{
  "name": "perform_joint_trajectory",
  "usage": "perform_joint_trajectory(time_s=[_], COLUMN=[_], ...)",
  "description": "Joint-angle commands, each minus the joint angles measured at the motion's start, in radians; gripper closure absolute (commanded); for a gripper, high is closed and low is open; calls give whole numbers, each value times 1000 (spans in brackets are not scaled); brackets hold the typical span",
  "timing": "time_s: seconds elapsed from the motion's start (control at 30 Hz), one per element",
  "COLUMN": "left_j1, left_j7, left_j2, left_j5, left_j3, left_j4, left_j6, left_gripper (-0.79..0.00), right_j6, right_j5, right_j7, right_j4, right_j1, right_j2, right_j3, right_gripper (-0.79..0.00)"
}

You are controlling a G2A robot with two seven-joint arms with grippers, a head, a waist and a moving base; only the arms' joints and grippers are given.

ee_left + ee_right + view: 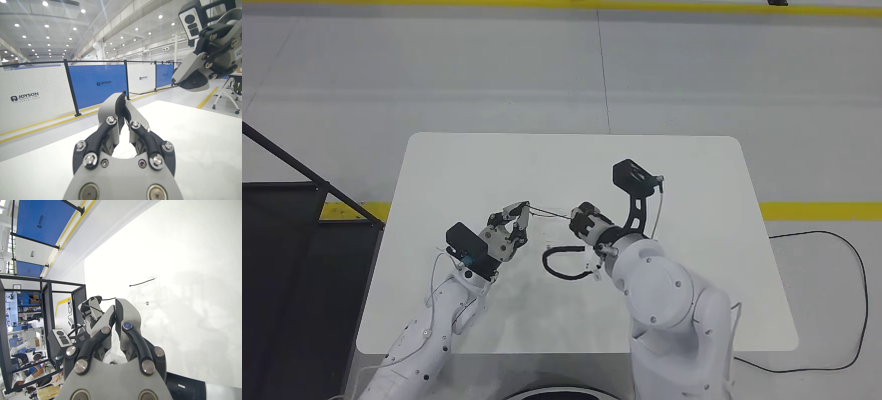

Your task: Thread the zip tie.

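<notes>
A thin black zip tie (550,213) is stretched in the air between my two grippers over the middle of the white table (692,180). My left gripper (514,216) is shut on one end, and the tie's head (124,92) pokes out above its fingertips. My right gripper (578,219) is shut on the other end, where the strap (108,298) meets its fingertips. The two grippers face each other, a short span apart. The left wrist view has the right gripper (174,82) at the far end of the strap.
A second black zip tie (142,282) lies flat on the table beyond the grippers, inside a faint clear square outline. A loop of black cable (562,266) hangs by the right arm. A black frame stands off the table's left side.
</notes>
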Motion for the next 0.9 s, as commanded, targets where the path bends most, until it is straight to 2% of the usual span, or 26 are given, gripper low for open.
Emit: perform_joint_trajectory(time_s=[0.0, 0.87], left_j1=[0, 0], left_j7=[0, 0], left_j2=[0, 0], left_j5=[0, 0], left_j3=[0, 0], left_j4=[0, 0], left_j6=[0, 0], left_gripper=[0, 0], right_j6=[0, -4], right_j5=[2, -8], right_j7=[0, 4], right_j4=[-1, 17], right_j1=[-1, 19], right_j2=[0, -8], right_j3=[1, 8], right_gripper=[0, 0])
